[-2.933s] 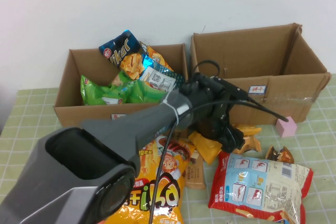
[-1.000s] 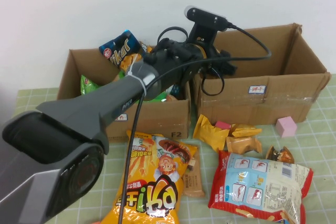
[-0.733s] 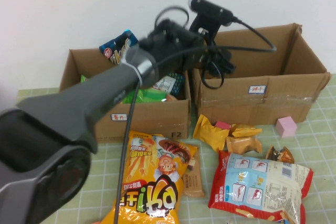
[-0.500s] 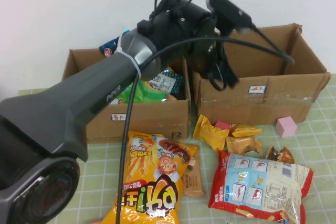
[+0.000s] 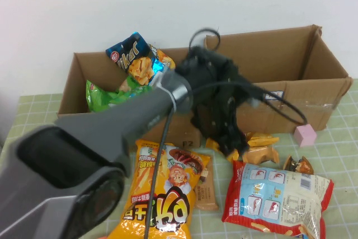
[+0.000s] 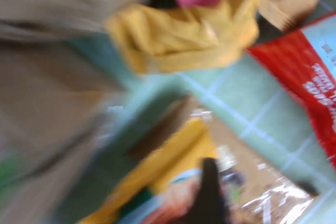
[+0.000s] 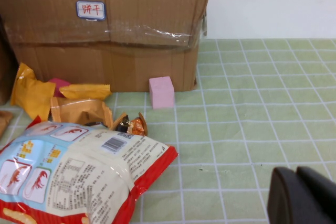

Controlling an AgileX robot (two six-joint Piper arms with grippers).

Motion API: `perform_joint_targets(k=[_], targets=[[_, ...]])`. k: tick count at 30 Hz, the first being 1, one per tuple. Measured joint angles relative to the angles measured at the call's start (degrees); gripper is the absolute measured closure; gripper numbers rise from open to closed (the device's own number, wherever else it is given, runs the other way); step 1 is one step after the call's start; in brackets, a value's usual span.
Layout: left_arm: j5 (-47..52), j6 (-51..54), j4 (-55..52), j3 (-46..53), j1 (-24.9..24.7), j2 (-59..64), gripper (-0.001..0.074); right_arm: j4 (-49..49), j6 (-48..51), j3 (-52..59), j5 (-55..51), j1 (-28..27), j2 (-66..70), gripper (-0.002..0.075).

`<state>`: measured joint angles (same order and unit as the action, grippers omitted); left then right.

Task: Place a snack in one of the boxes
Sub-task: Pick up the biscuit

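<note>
Now left gripper [image 5: 230, 141] lowered, right gripper [image 7: 302, 195] parked

Even, bright indoor light with soft shadows. The left wrist view is motion-blurred in part, mostly on its left side; the high and right wrist views stay sharp.

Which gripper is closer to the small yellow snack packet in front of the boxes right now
Left. The left gripper is down right over the small yellow snack packet, by the right box. The right gripper sits higher over the table, well off to the packet's right.
</note>
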<state>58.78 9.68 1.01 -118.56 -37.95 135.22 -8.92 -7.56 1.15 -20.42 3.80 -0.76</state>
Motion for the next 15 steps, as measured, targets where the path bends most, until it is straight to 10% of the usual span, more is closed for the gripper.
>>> perform_joint_targets(k=[5,15], targets=[[-3.8,-0.1,4.0,0.0,0.0,6.4,0.0073,0.0,0.0,0.0,0.0,0.0,0.0,0.0728],[-18.2,-7.0,-1.0,0.0,0.0,9.7,0.0043,0.0,0.0,0.0,0.0,0.0,0.0,0.0728]])
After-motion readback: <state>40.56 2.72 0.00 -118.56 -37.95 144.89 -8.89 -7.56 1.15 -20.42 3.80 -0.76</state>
